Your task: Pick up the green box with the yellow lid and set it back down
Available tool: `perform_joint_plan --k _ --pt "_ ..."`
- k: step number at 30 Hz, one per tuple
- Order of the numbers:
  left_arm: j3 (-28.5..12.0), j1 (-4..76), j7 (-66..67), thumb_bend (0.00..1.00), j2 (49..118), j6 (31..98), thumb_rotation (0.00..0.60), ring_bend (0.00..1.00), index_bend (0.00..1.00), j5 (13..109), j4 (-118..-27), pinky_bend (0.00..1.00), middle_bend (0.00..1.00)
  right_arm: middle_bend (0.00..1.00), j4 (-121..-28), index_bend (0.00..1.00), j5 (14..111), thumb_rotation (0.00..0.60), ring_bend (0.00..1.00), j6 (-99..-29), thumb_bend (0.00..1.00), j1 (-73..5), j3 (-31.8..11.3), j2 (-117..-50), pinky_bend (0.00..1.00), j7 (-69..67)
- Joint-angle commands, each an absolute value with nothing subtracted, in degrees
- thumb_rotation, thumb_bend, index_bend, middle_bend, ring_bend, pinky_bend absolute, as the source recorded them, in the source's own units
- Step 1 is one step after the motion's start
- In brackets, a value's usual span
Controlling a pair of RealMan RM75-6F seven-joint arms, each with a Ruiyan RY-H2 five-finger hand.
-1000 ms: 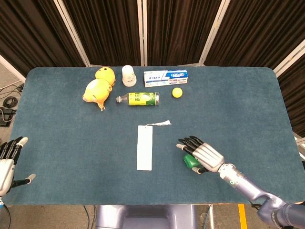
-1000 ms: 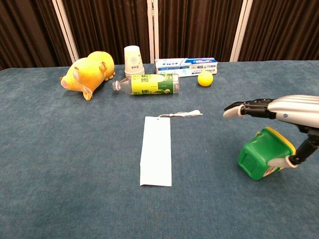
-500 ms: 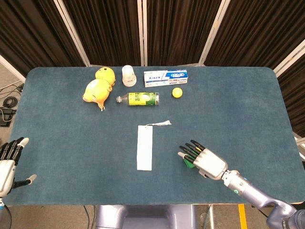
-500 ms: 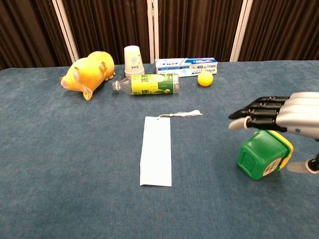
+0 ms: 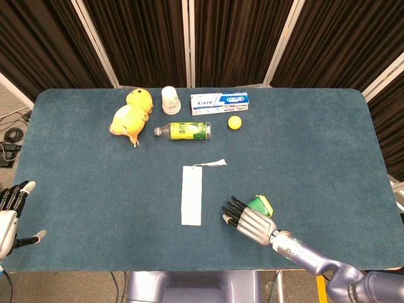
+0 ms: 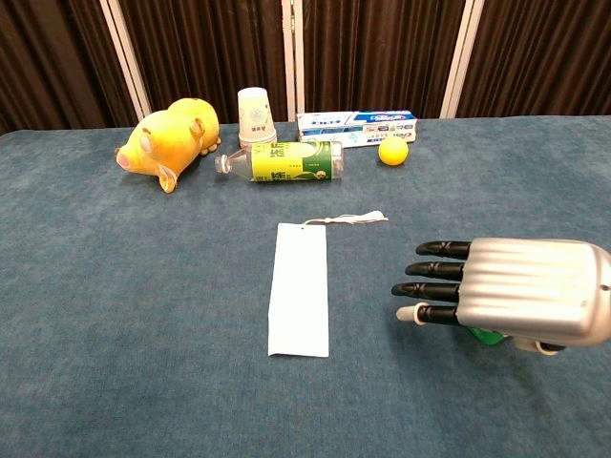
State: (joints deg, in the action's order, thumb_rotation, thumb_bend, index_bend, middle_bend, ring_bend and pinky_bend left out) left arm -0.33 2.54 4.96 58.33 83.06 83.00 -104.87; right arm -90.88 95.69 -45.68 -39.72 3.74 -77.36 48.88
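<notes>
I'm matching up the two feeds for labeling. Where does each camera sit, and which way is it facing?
Head view: high above the near edge, looking steeply down on the whole table; shows the left hand at the left edge, the right hand and its forearm, beside the green box.
Chest view: well above the table top, looking down across it toward the curtains; only the right hand shows, hiding most of the box.
Both share the right hand, white strip, bottle, yellow toy.

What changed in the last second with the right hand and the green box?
The right hand came down and turned beside the green box, fingers spread and holding nothing. In the head view the box shows clear of the hand; in the chest view the hand hides most of it. The left hand, white strip and far-row items stayed put.
</notes>
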Motion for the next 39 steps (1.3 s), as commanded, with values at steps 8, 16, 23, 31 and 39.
perform_joint_plan --k 8,16,23,31,39 --pt "-0.2 2.6 5.2 0.0 58.4 83.0 0.6 0.0 0.0 83.1 -105.0 0.0 0.0 0.32 -85.4 0.22 98.4 0.6 0.17 -47.6 0.42 -40.3 3.8 -79.5 0.39 51.5" --pt "-0.1 2.6 5.4 0.0 58.5 83.0 0.6 0.0 0.0 83.3 -105.1 0.0 0.0 0.53 -82.0 0.44 102.2 0.6 0.39 -52.0 0.63 -40.1 4.9 -79.3 0.63 46.7" --pt "0.0 2.6 5.8 0.0 58.7 83.0 0.6 0.0 0.0 83.4 -105.2 0.0 0.0 0.55 -80.0 0.44 105.9 0.6 0.4 -56.8 0.66 -40.4 5.7 -78.2 0.63 38.6" --pt "0.1 2.6 6.2 0.0 58.9 83.0 0.6 0.0 0.0 83.4 -105.3 0.0 0.0 0.55 -79.4 0.45 106.9 0.6 0.4 -64.4 0.67 -39.7 4.9 -78.5 0.63 25.4" --pt "0.2 2.6 6.0 0.0 58.8 82.9 0.6 0.0 0.0 83.5 -105.4 0.0 0.0 0.56 -81.1 0.46 101.3 0.6 0.4 -69.7 0.67 -37.8 2.5 -80.9 0.63 4.0"
